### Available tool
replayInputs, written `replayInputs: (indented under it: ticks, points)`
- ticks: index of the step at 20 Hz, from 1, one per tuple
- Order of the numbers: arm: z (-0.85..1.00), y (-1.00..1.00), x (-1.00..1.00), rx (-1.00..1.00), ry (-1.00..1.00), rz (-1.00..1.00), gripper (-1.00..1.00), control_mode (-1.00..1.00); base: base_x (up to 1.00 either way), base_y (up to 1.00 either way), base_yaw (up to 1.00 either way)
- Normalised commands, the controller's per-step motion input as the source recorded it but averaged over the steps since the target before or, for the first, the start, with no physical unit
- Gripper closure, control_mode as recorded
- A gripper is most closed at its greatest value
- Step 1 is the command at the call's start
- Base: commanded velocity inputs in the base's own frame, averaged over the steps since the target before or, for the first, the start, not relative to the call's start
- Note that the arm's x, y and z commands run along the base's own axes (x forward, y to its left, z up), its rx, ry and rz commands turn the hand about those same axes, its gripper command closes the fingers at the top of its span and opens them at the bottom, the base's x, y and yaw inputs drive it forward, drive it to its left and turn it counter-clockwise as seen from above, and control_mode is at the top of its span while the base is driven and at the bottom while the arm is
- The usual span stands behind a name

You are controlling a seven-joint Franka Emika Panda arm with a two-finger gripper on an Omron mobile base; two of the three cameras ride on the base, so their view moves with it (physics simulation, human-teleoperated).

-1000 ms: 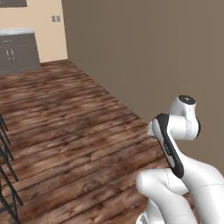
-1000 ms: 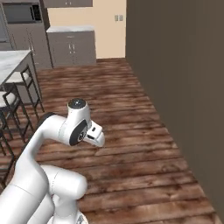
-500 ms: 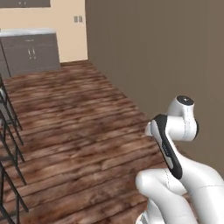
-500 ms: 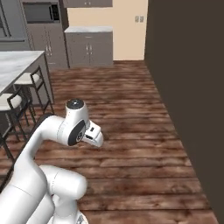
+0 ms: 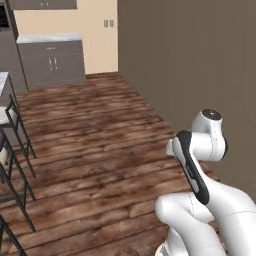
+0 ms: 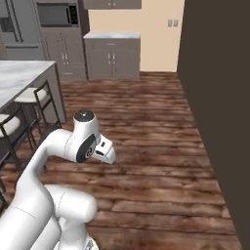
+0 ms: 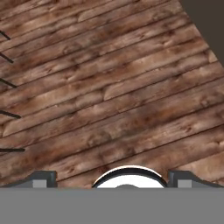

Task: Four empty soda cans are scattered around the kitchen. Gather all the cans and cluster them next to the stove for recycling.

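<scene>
The kitchen lies ahead, across bare floor. The arm is folded upright over the base. The gripper, jaws spread wide and holding nothing, points down at planks. A dark wall runs close on the right; stools and the island stand on the left.

Open wood-plank floor is stretching ahead toward the grey cabinets. A dark wall is closing off the floor's right side, while bar stools and the marble island are crowding its left
</scene>
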Motion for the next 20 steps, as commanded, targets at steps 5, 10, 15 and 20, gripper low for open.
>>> replayInputs:
  ticks: [5, 10, 15, 20]
  points:
    - [0.00, 0.00, 0.00, 0.00, 0.00, 0.00, -1.00, 1.00, 0.88, -0.16, 0.23]
    - [0.00, 0.00, 0.00, 0.00, 0.00, 0.00, -1.00, 1.00, 0.63, -0.04, 0.32]
    - [0.00, 0.00, 0.00, 0.00, 0.00, 0.00, -1.00, 1.00, 0.50, 0.00, 0.38]
    - [0.00, 0.00, 0.00, 0.00, 0.00, 0.00, -1.00, 1.00, 0.41, 0.00, 0.39]
